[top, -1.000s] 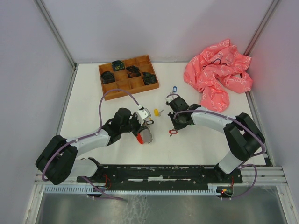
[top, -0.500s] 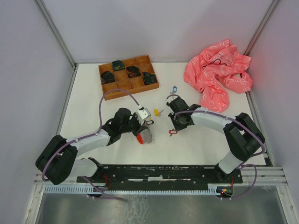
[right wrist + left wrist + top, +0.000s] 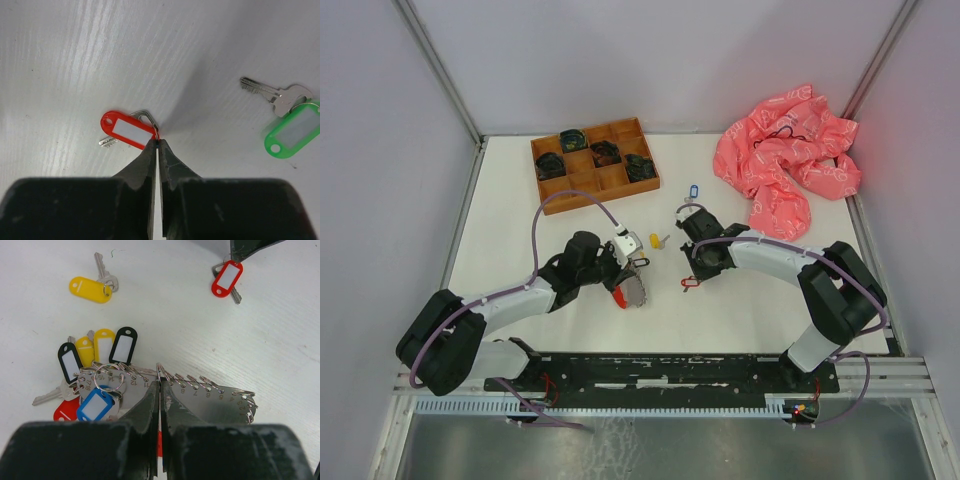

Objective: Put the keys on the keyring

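Left pincer (image 3: 160, 386) is squeezed shut on the keyring (image 3: 158, 370). It holds the thin metal loop in the middle of the bunch, on the white worktop (image 3: 175, 325). Black, yellow, blue and red tags lie together at one end of the bunch. Right pincer (image 3: 157, 143) has its tips pressed together, touching the red key (image 3: 125, 131); whether it grips the key cannot be told. A green key (image 3: 292, 131) lies apart from the red one. A yellow key (image 3: 91, 289) lies alone past the bunch.

4 loose keys (image 3: 90, 289), 1 keyring (image 3: 217, 402), 1 tray (image 3: 620, 178), 1 bag (image 3: 785, 165)
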Robot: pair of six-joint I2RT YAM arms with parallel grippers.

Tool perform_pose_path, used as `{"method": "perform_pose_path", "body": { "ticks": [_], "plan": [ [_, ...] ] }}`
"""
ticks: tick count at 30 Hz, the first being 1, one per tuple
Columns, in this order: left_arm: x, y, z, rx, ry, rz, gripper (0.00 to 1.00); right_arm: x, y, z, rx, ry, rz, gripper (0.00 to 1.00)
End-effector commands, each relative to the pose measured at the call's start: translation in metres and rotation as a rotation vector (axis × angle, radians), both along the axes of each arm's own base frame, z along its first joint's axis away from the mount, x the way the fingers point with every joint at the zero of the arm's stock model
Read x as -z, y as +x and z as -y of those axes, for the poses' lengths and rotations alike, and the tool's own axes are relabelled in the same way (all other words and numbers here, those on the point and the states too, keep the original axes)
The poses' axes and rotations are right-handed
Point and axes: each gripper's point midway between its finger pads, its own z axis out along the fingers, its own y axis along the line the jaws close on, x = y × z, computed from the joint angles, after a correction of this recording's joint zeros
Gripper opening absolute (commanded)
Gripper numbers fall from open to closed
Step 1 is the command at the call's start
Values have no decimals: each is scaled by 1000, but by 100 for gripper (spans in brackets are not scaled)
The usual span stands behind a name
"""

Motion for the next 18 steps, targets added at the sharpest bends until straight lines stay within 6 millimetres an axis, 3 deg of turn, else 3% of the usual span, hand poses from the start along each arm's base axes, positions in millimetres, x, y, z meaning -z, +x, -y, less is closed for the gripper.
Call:
{"method": "perform_pose_path", "body": {
  "ticks": [1, 9, 18],
  "plan": [
    [-24, 10, 15, 33, -59, 62, 3, -1, 4, -2, -24, -13, 17, 8],
    [-25, 4, 19, 86, -82, 89, 3, -22, 9, -14, -85, 73, 95, 1],
    [-34, -1, 22, 177, -99, 212, 3, -77, 14, -28, -211, 215, 275, 1]
  ]
}}
